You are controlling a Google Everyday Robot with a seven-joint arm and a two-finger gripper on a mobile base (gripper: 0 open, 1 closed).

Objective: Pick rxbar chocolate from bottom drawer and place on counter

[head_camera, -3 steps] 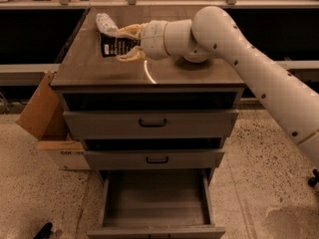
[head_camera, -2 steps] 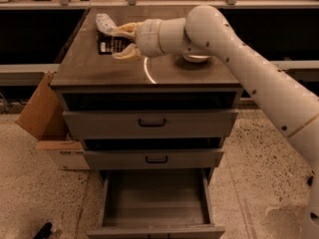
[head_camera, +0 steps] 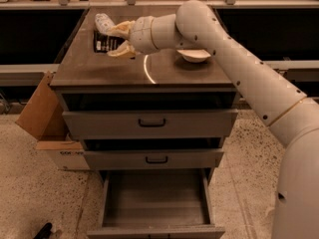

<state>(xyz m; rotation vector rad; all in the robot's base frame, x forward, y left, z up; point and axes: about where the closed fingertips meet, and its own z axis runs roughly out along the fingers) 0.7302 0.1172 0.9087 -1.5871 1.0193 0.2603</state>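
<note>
My gripper [head_camera: 111,41] reaches over the back left of the counter [head_camera: 124,71]. Its two pale fingers [head_camera: 122,28] are opening around the rxbar chocolate [head_camera: 101,42], a small flat black wrapper with white lettering. The bar is at or above the counter top; I cannot tell whether it touches. The bottom drawer [head_camera: 157,195] is pulled out below and its grey interior holds nothing.
A plastic bottle [head_camera: 102,20] lies just behind the bar. A white bowl [head_camera: 194,56] sits on the counter under my arm. The two upper drawers [head_camera: 149,123] are closed. A cardboard box [head_camera: 42,118] stands left of the cabinet.
My gripper has moved left and toward the back of the counter, carrying the rxbar chocolate with it, closer to the plastic bottle.
</note>
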